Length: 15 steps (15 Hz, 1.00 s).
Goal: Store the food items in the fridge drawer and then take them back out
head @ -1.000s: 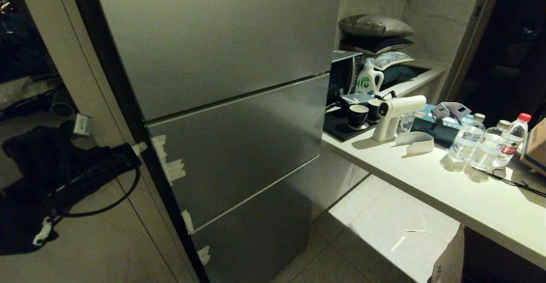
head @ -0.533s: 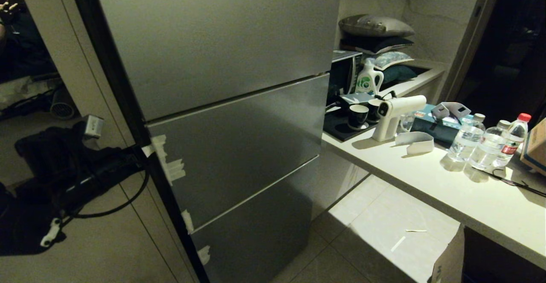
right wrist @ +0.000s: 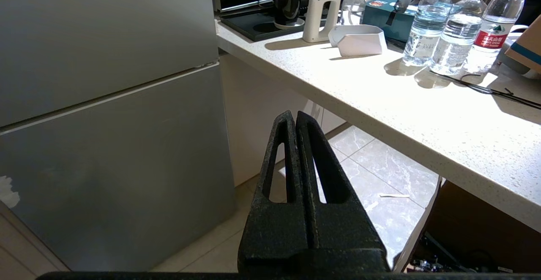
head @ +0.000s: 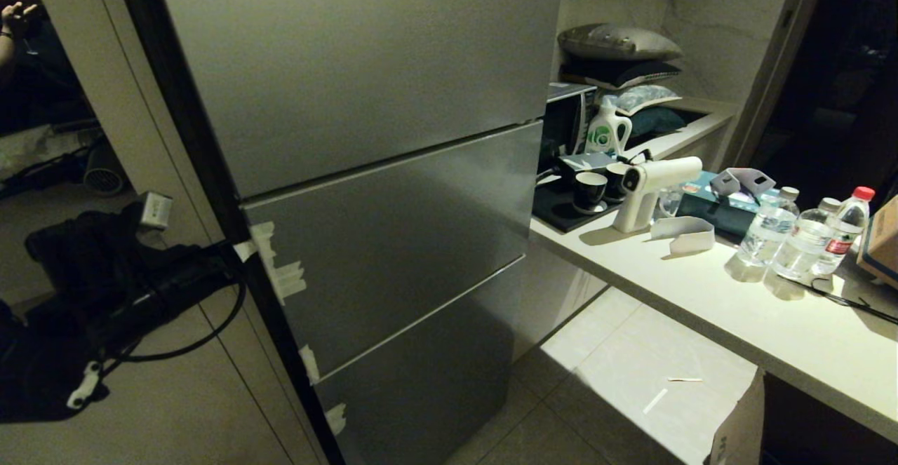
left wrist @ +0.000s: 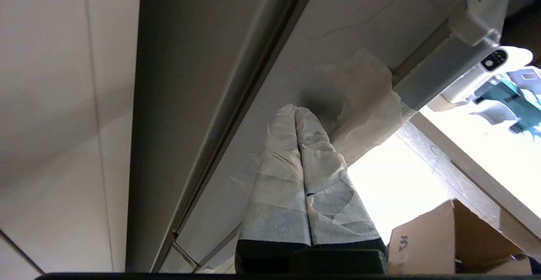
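Observation:
The grey fridge (head: 393,240) stands closed, so the fridge drawer is hidden behind its panels, and no food items are in view. My left gripper (head: 235,251) is shut and empty, its tip at the fridge's left edge beside the middle panel, next to strips of white tape (head: 280,268). In the left wrist view its tape-wrapped fingers (left wrist: 294,110) press together, pointing at the pale side of the door by a tape patch (left wrist: 363,98). My right gripper (right wrist: 294,117) is shut and empty, low in front of the lower fridge panel (right wrist: 105,136), outside the head view.
A pale counter (head: 736,311) runs along the right with water bottles (head: 807,237), a white spray gun (head: 649,188) and black cups (head: 588,190). A cardboard box (head: 736,423) stands on the tiled floor. A person's hand (head: 17,12) shows at the top left.
My left arm has shifted right, bringing its gripper tip up to the fridge's left edge. A person's hand has come into view at the top left. The fridge stays closed.

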Tool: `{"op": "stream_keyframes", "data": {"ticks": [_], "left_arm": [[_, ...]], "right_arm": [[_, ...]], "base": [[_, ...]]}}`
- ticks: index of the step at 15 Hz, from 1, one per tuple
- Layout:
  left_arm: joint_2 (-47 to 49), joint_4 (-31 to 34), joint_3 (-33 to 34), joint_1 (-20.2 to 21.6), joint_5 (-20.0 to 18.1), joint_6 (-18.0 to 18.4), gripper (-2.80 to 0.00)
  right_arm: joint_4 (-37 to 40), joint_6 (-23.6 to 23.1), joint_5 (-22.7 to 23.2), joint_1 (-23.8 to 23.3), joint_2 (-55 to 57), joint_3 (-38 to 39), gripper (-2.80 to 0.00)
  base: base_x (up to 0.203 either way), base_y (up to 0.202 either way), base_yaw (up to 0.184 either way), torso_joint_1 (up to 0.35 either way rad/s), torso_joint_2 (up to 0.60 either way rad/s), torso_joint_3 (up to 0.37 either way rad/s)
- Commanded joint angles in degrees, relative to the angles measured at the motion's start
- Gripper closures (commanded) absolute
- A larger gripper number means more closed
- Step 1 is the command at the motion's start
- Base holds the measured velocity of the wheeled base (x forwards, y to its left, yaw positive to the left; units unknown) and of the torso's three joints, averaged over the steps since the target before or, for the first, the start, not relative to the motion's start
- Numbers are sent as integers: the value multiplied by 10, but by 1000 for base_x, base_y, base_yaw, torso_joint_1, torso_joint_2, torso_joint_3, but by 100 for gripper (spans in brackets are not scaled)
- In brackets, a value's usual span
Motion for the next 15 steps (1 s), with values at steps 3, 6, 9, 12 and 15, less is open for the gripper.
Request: {"op": "stream_keyframes", "data": {"ticks": [3, 6, 9, 12, 15], "left_arm": [[6, -1, 8, -11, -38, -1, 0], [0, -3, 22, -20, -45, 0, 0], [-3, -50, 59, -35, -46, 1, 0], [-11, -84, 101, -62, -46, 1, 0], [-40, -88, 143, -88, -46, 1, 0]], "right_arm": [[0, 0, 0, 0, 0, 18, 0], [0, 0, 0, 0, 0, 18, 0], [0, 0, 0, 0, 0, 18, 0], [0, 0, 0, 0, 0, 18, 0], [0, 0, 0, 0, 0, 18, 0]], "base": [[0, 0, 0, 0, 0, 0], [0, 0, 0, 0, 0, 0], [0, 0, 0, 0, 0, 0], [0, 0, 0, 0, 0, 0], [0, 0, 0, 0, 0, 0]]}}
